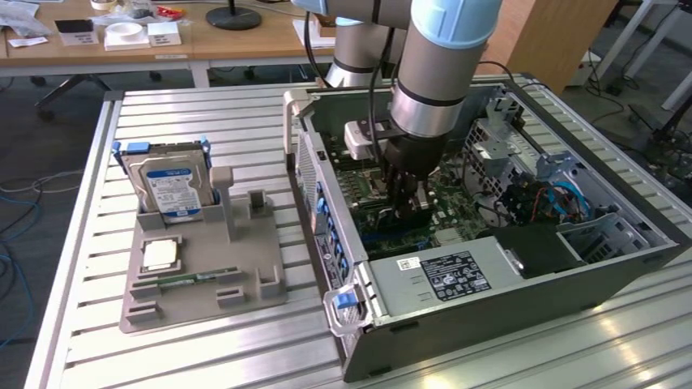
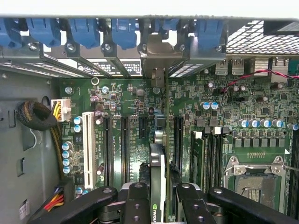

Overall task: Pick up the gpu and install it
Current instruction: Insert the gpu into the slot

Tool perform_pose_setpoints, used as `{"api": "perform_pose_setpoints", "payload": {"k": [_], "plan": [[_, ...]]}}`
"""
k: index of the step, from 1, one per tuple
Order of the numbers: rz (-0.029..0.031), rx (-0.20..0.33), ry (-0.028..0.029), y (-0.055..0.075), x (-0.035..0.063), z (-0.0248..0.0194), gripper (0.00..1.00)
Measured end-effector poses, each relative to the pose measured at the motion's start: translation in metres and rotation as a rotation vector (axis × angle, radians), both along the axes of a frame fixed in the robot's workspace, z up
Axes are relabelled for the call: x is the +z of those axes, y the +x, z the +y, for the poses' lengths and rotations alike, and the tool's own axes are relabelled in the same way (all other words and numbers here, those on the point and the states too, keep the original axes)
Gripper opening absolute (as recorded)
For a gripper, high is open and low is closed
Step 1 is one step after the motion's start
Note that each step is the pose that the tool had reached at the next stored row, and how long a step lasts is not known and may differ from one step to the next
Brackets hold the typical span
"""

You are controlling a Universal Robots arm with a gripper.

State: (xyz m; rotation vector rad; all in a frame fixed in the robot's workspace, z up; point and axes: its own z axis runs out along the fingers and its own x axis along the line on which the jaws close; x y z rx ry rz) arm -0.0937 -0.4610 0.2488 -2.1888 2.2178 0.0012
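Claw [image 2: 158, 198]: clamped on the gpu [image 2: 157, 172], inside the open computer case [image 1: 605, 267].
Gpu: edge-on above the green motherboard [image 2: 131, 107], bracket toward the blue slot clips [image 2: 124, 32].

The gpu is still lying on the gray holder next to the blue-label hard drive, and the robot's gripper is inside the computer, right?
Not quite. The gripper is inside the computer case, but it holds the gpu edge-on above the motherboard, as the wrist view shows.
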Motion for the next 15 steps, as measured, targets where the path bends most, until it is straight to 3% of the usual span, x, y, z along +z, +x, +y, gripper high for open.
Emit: {"api": "perform_pose_setpoints", "payload": {"k": [15], "plan": [[0.0001,0.000,-0.0001,0.0000,-0.0011,0.0001,0.26]]}}
